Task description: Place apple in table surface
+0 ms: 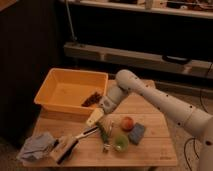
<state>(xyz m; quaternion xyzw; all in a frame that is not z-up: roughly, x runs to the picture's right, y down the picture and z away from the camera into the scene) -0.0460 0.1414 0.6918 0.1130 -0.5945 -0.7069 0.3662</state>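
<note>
The apple (127,123), small and red-orange with a yellowish patch, rests on the light plank table surface (150,150), touching or almost touching the blue sponge (136,133). My gripper (98,120) hangs at the end of the white arm (150,95), well above the table, a short way left of the apple and just in front of the yellow tub. It is apart from the apple.
A yellow tub (60,87) stands at the back left with a dark item (91,99) inside. A green round object (120,141) sits in front of the apple. A brush (65,147) and a grey cloth (36,146) lie at the front left.
</note>
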